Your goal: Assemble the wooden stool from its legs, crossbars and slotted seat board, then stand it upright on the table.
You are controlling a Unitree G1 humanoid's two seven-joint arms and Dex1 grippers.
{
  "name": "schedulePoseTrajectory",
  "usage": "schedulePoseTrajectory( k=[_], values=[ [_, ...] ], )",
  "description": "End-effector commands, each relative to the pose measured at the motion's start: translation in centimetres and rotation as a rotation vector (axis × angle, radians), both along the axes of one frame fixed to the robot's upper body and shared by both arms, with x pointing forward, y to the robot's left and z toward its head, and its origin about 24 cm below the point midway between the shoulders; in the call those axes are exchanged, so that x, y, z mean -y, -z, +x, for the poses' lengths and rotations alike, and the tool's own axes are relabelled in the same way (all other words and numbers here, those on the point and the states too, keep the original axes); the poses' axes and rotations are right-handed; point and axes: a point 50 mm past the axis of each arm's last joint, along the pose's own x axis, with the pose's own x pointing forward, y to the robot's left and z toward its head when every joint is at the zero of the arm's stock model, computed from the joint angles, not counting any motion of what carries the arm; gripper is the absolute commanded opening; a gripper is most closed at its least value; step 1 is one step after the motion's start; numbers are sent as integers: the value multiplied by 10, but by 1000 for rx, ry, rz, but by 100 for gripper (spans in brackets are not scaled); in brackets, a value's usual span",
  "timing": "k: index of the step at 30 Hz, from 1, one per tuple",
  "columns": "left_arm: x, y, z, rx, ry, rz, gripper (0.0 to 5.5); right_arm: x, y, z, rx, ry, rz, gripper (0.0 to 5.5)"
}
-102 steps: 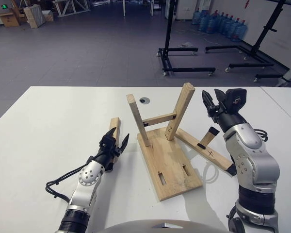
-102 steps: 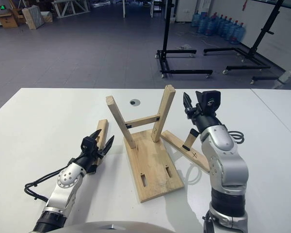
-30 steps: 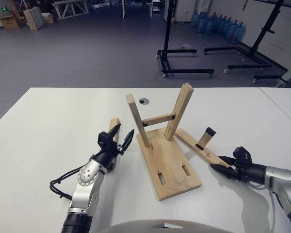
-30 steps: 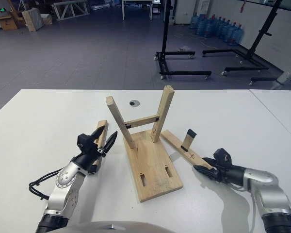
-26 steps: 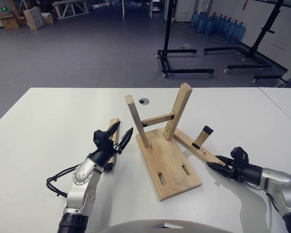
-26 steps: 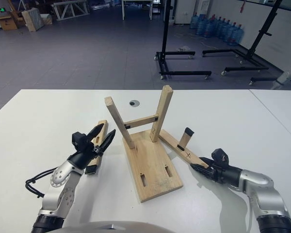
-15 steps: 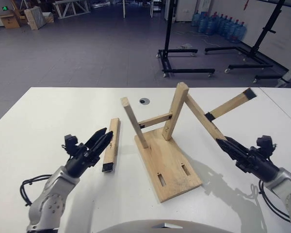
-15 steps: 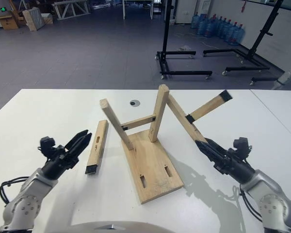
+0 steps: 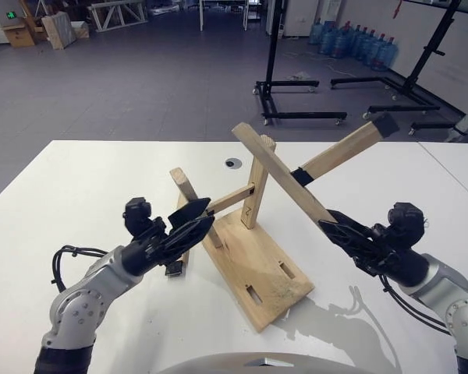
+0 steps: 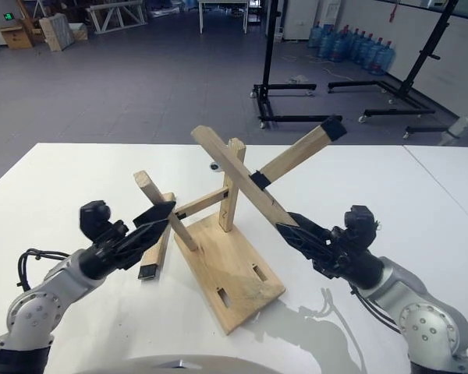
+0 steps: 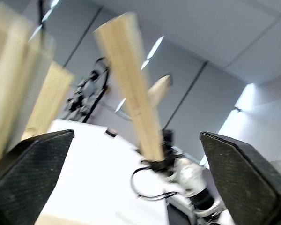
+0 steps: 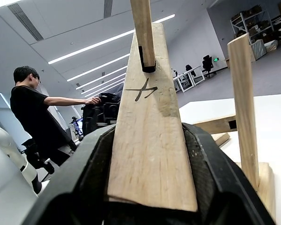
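The slotted seat board lies on the table with two legs standing in it, joined by a crossbar. My right gripper is shut on the lower end of a third leg, marked with a 4. This leg is lifted and slants over the standing pair, its own crossbar pointing up and right. My left gripper is open, its tips by the left standing leg. A loose leg lies flat behind it, partly hidden.
A small round hole sits in the white table behind the stool parts. My left arm's black cable loops over the table at the left. A table seam runs along the right. Black wheeled frames stand on the floor beyond.
My right gripper has swung the held leg up and left, over the standing legs. My left gripper has come right to the left standing leg. Board and legs have shifted left.
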Motion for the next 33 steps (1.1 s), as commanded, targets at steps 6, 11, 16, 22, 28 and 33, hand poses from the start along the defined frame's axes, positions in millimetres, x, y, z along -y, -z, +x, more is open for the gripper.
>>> schedulePoseTrajectory(
  k=[6, 11, 16, 22, 28, 33],
  values=[
    [-4, 7, 68, 127, -153, 207, 502, -5, -1, 12, 46, -26, -38, 204],
    [3, -8, 50, 138, -20, 42, 502, -12, 3, 15, 47, -68, -19, 204],
    [1, -24, 19, 90, 232, -148, 502, -16, 5, 27, 67, -97, 1, 204],
    [12, -27, 26, 43, 217, -172, 502, -37, 10, 34, 57, -212, 26, 204],
    [23, -31, 23, 38, 247, -217, 502, -52, 27, 38, 8, -257, 48, 204],
    [27, -31, 24, 32, 229, -247, 502, -65, 31, 42, 7, -279, 69, 204]
  ],
)
